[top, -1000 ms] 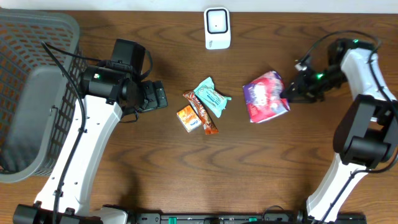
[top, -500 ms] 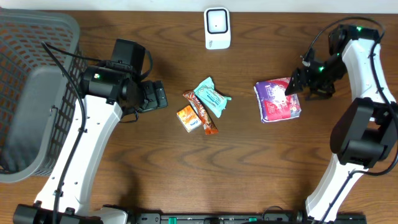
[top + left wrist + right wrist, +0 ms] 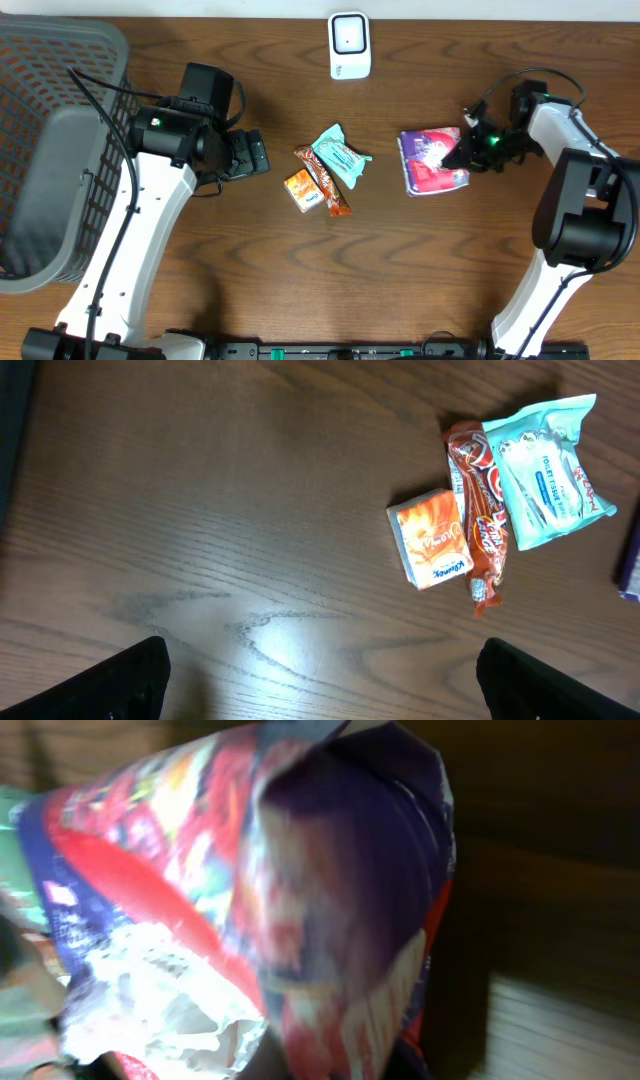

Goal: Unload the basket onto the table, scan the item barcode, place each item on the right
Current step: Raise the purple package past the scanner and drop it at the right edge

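Purple bag [image 3: 432,160] shifted left, three snacks [image 3: 326,182]

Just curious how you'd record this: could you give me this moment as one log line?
right gripper: shut on purple bag | left gripper: open, holding nothing | scanner: bag not yet there

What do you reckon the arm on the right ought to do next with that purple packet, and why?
Probably lift the purple bag slightly off the table. The right gripper looks shut on its right edge, yet the bag lies on the wood, and the white scanner stands well away at the far edge.
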